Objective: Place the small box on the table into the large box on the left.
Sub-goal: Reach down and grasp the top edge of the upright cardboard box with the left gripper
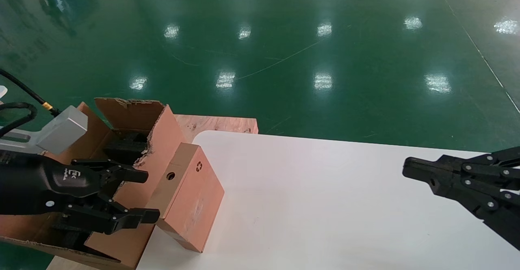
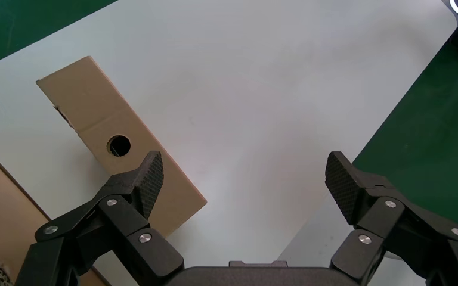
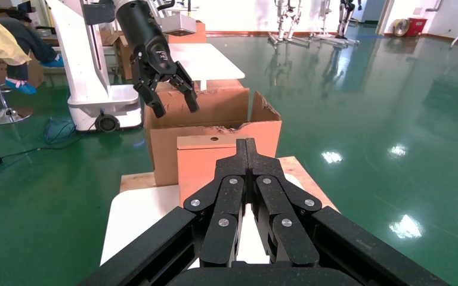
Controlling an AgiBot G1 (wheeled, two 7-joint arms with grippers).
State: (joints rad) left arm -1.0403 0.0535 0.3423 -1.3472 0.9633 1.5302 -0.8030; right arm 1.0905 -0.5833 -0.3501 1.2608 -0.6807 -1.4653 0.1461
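The small box [image 1: 191, 197] stands on the white table [image 1: 325, 201] at its left edge, against the wall of the large box [image 1: 134, 115]. Its narrow top face shows a round hole, and its broad side face a recycling symbol. My left gripper [image 1: 151, 195] hovers open just left of the small box, over the large box's near wall, with nothing between its fingers. In the left wrist view the small box [image 2: 113, 149] lies beside one pad, outside the open left gripper [image 2: 245, 179]. My right gripper [image 1: 406, 168] is shut and empty over the table's right side, pointing at the small box [image 3: 200, 161].
Black foam [image 1: 126, 146] lies inside the large box, whose flaps are torn. A pale wooden board [image 1: 219, 124] sits under and behind the boxes. Green floor surrounds the table. In the right wrist view, a white robot base [image 3: 89, 71] stands far behind the large box [image 3: 214, 113].
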